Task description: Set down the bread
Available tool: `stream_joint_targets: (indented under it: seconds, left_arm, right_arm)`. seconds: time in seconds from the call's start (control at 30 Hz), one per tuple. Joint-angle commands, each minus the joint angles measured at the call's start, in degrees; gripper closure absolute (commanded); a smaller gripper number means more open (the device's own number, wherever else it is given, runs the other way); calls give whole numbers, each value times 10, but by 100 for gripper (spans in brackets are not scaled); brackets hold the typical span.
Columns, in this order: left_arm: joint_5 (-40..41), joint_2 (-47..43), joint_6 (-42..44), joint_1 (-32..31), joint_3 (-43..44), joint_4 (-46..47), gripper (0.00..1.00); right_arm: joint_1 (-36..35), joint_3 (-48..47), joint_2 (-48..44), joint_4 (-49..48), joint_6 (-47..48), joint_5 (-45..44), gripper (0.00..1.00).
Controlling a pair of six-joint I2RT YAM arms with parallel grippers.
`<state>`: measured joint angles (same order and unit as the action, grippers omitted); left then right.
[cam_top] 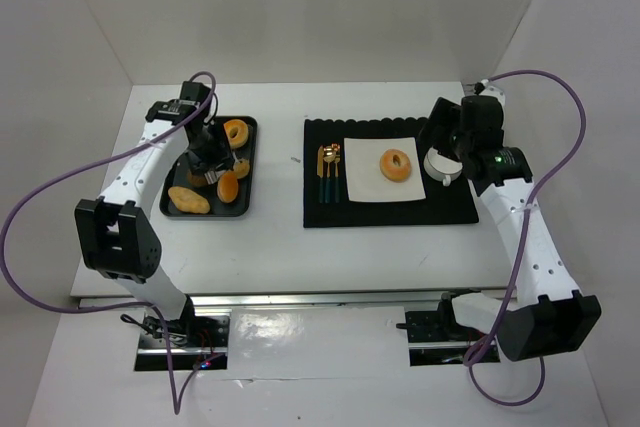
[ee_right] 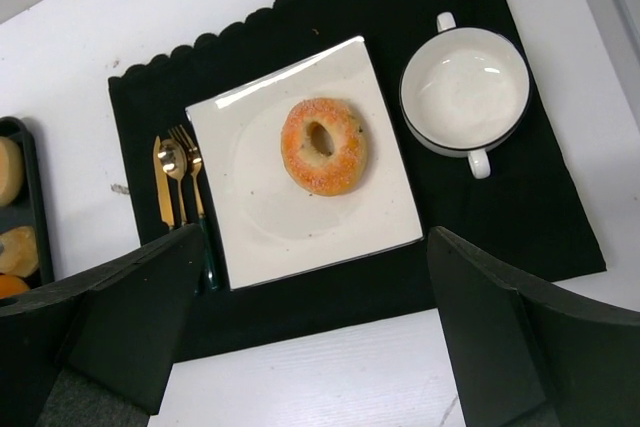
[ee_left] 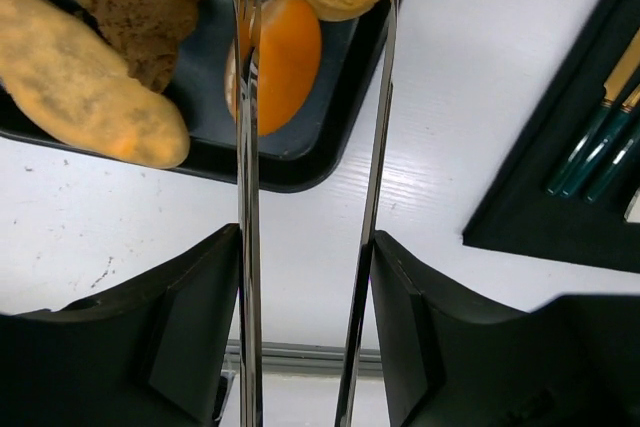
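- The ring bread (ee_right: pixel 323 145) lies flat near the middle of the white plate (ee_right: pixel 250 147), so that serving looks settled.
- The right gripper (ee_right: pixel 315 237) hangs by the plate's right edge, fingers spread wide and empty, probably just waiting.
- Left of the plate, past the cutlery (ee_right: pixel 178 182), the left gripper (ee_left: pixel 305 237) clamps tongs (ee_left: pixel 375 147).
- The blades stand apart over a pale bun (ee_left: pixel 285 57) at the plate-side edge of the tray (ee_left: pixel 300 162), likely to straddle it. I cannot tell whether they touch it.
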<state>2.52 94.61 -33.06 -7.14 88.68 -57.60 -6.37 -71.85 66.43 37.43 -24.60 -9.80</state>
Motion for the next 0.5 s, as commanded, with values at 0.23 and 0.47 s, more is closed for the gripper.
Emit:
stream_joint_targets:
  seconds: [0.23, 0.47]
  left_arm:
    - [17, -1, -1, 13, -9, 30, 35]
    - [-5, 29, 5, 13, -4, 37, 45]
  right_arm:
    - [4, 7, 2, -25, -7, 12, 1]
    - [4, 7, 7, -31, -7, 18, 1]
